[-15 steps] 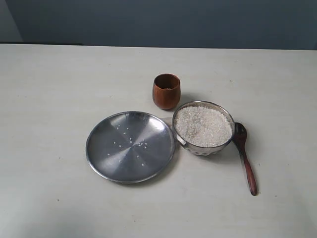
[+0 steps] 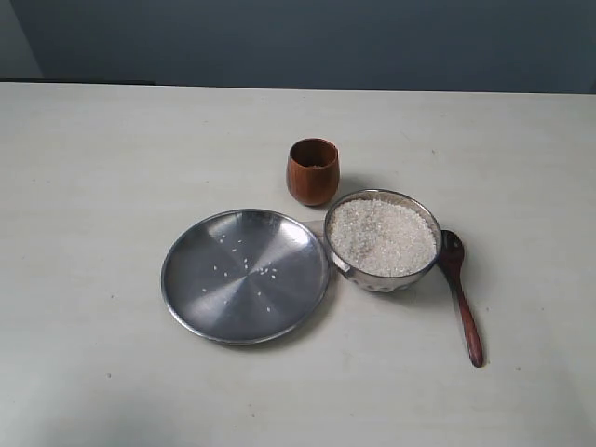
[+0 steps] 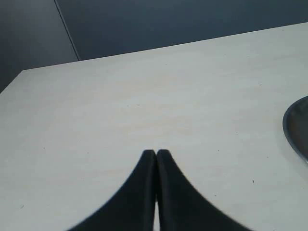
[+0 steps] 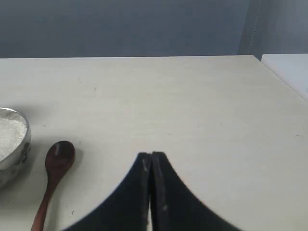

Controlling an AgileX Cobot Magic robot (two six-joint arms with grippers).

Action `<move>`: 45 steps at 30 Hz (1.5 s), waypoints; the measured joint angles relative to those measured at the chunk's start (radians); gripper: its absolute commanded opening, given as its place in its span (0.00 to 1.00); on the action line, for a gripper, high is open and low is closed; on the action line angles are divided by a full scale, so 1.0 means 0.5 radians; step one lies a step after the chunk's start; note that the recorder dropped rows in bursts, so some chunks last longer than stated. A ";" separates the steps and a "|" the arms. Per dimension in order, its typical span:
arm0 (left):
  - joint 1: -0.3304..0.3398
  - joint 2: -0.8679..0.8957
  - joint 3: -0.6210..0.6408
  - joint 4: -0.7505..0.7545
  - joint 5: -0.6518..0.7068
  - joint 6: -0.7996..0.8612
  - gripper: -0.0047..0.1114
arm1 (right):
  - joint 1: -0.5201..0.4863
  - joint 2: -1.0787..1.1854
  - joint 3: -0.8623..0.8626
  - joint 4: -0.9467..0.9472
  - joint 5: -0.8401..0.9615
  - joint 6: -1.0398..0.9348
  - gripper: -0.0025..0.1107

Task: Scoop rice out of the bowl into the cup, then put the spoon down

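Observation:
White rice (image 2: pixel 382 236) fills the shiny steel bowl (image 2: pixel 384 276) at the table's middle right. Just behind the bowl stands the reddish-brown wooden cup (image 2: pixel 312 171). The dark wooden spoon (image 2: pixel 460 294) lies flat on the table to the right of the bowl, head toward the back. Neither arm shows in the exterior view. My left gripper (image 3: pixel 156 153) is shut over bare table, holding nothing. My right gripper (image 4: pixel 151 155) is shut and empty too, with the spoon (image 4: pixel 54 168) and the bowl's edge (image 4: pixel 21 139) off to one side of it.
A wide flat steel plate (image 2: pixel 246 275) with a few stray grains lies left of the bowl; its rim (image 3: pixel 293 130) shows in the left wrist view. The pale table (image 2: pixel 112 168) ends at a dark wall behind.

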 measured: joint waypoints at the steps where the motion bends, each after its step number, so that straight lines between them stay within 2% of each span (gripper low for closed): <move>1: 0.000 0.000 0.000 0.000 0.000 0.000 0.04 | 0.000 0.000 0.000 0.000 0.000 0.000 0.02; 31: 0.000 0.000 0.000 0.000 0.000 0.000 0.04 | 0.000 0.000 0.000 -0.028 -0.053 0.000 0.02; 34: 0.000 0.000 0.000 0.000 0.000 0.000 0.04 | 0.000 0.000 0.000 -0.028 -0.198 -0.004 0.02; 39: 0.000 0.000 0.000 0.000 0.000 0.000 0.04 | 0.000 0.000 0.005 -0.013 -0.639 -0.004 0.02; 45: 0.000 0.000 0.000 0.000 0.000 0.000 0.04 | 0.000 -0.003 0.005 0.269 -1.287 -0.004 0.02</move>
